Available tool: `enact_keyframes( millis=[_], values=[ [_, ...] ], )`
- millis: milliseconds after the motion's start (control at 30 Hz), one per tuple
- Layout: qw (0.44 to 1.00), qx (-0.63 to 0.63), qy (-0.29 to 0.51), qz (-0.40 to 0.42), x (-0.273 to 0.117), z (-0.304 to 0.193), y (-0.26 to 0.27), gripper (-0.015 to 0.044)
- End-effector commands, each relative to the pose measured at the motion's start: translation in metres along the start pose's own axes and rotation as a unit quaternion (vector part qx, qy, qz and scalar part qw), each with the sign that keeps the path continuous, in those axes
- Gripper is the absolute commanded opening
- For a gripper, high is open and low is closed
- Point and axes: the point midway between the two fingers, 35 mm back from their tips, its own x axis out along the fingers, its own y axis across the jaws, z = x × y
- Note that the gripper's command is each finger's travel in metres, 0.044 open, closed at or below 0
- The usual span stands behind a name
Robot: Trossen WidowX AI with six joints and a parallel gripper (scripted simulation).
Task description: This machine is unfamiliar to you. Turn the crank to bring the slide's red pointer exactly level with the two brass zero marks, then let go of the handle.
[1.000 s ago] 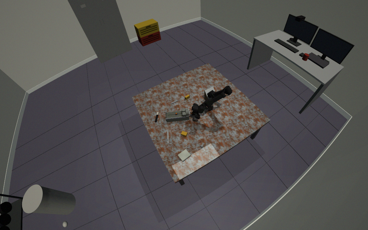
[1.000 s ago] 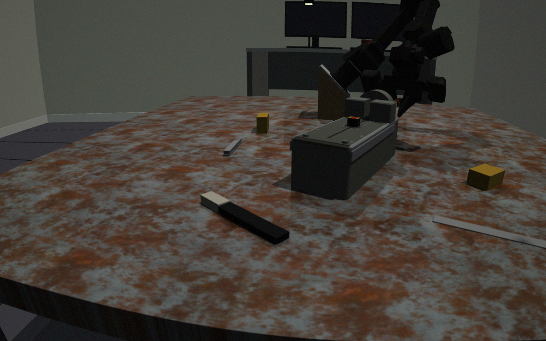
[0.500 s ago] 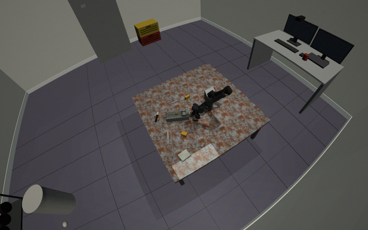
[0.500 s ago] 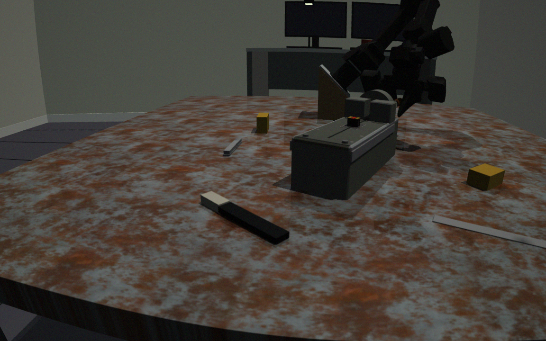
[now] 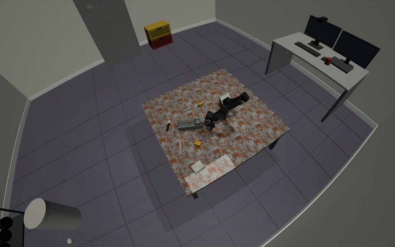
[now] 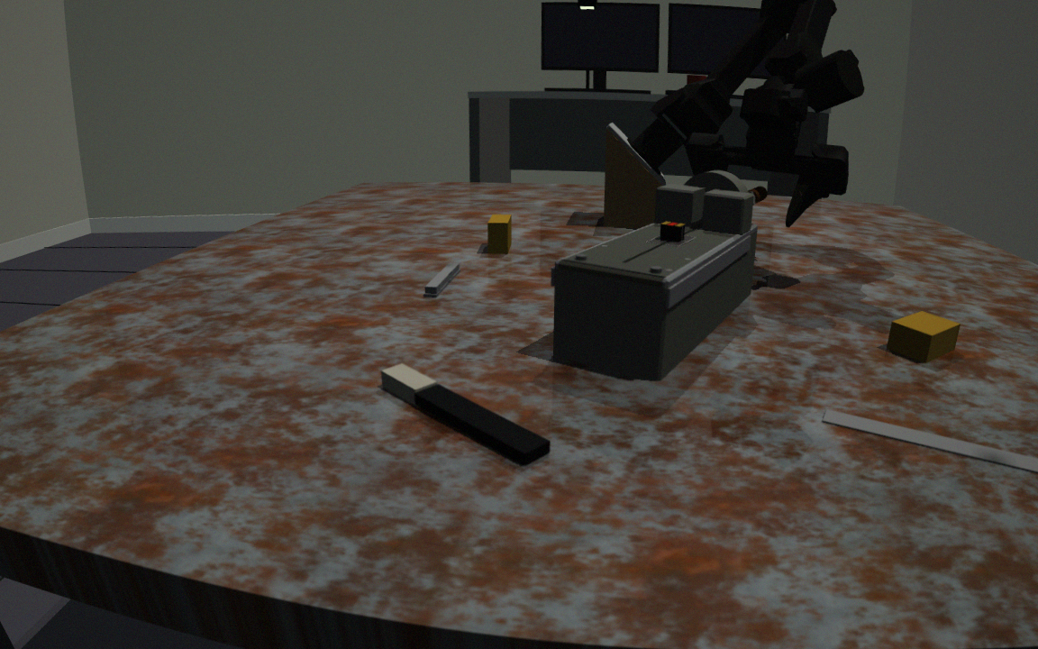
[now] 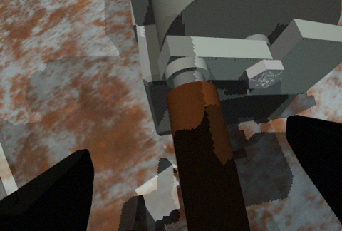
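The grey machine (image 5: 189, 128) (image 6: 611, 323) stands on the table. Its slide (image 5: 189, 122) (image 6: 672, 233) is a small black block in the top slot with red and yellow marks on it; the views are too small to tell whether the red pointer is exactly level with the brass marks. In the wrist view the pale crank arm (image 7: 231, 48) lies nearly level across the round disc (image 7: 256, 10). The brown handle (image 7: 210, 152) (image 6: 759, 193) sticks out from its left end. My gripper (image 7: 191, 145) (image 5: 207, 125) is open, with a finger on each side of the handle and gaps between.
A yellow block (image 5: 200, 104) (image 6: 499, 235) and a grey bar (image 5: 187, 109) (image 6: 441, 279) lie on one side. Another yellow block (image 5: 197, 143) (image 6: 922, 339) and a white strip (image 5: 180, 146) (image 6: 933, 441) lie opposite. A black-and-white bar (image 5: 167, 126) (image 6: 474, 419) lies beyond the machine's far end from my arm.
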Motion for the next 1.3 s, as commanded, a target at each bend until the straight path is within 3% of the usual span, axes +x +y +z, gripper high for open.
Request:
enact_keyframes(
  millis=[0, 867, 1267],
  values=[
    [1.000, 0.000, 0.000, -0.001, 0.000, 0.001, 0.000, 0.0440],
    [1.000, 0.002, -0.001, -0.007, -0.085, 0.087, -0.002, 0.0440],
    [0.996, -0.071, 0.034, 0.033, -0.056, 0.118, -0.011, 0.0440]
  ],
)
